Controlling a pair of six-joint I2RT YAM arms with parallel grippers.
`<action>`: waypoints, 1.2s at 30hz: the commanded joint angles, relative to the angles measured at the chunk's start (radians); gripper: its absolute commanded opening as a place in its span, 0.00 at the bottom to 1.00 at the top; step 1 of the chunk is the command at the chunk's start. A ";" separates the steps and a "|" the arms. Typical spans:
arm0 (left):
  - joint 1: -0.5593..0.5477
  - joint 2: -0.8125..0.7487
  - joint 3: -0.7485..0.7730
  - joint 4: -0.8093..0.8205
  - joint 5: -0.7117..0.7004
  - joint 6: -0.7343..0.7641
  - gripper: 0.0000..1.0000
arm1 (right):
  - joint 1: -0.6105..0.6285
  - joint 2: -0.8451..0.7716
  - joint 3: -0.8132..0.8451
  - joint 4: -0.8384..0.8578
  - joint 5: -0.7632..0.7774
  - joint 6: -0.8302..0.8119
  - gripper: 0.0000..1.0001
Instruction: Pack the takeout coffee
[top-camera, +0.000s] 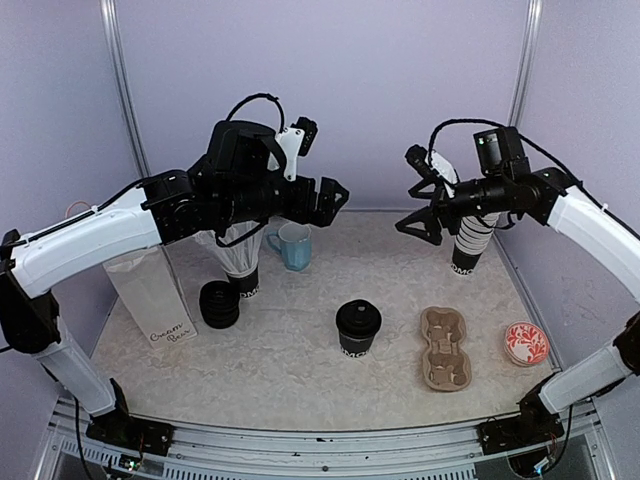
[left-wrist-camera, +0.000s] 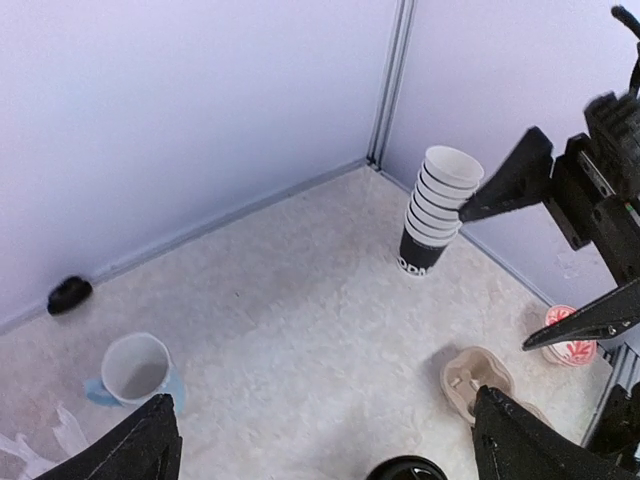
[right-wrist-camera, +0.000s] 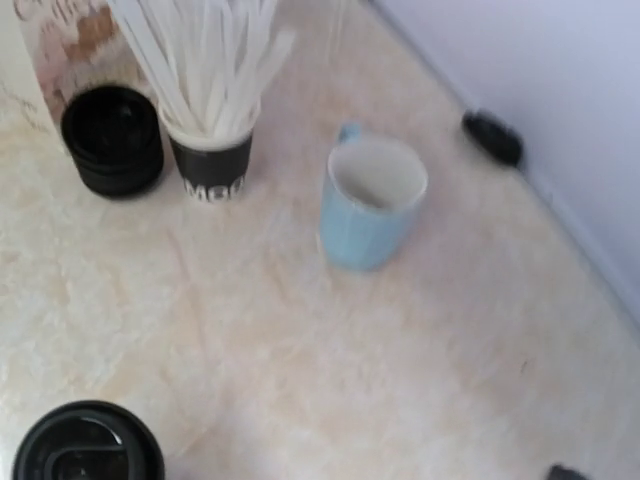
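Right, the table (top-camera: 300, 375) is walled on the left, back and right, with only the near edge open. Both arms hang high over the back half. The left gripper (left-wrist-camera: 322, 396) is spread wide and holds nothing. The right gripper (left-wrist-camera: 495, 280) gapes too, also holding nothing, up beside the cup stack (top-camera: 468, 243) near the right wall. The bag (top-camera: 150, 295) stands at the left edge. The carrier (top-camera: 445, 348) lies right of centre, near the front. The lidded coffee (top-camera: 358, 326) stands upright just left of it, not touching, with room all round. The mug (top-camera: 293, 246) sits at the back. The stick cup (top-camera: 243, 272) and lid stack (top-camera: 219, 303) crowd the bag. A red disc (top-camera: 525, 343) hugs the right edge.
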 joint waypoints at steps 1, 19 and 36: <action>-0.003 -0.028 -0.031 0.169 -0.095 0.167 0.99 | -0.007 0.029 -0.051 0.016 -0.145 -0.102 0.87; 0.015 -0.032 -0.142 0.317 -0.332 0.127 0.89 | 0.234 0.183 -0.182 -0.076 0.030 -0.341 0.94; 0.177 -0.105 -0.252 0.283 -0.081 -0.116 0.79 | 0.281 0.336 -0.055 -0.151 0.045 -0.356 0.83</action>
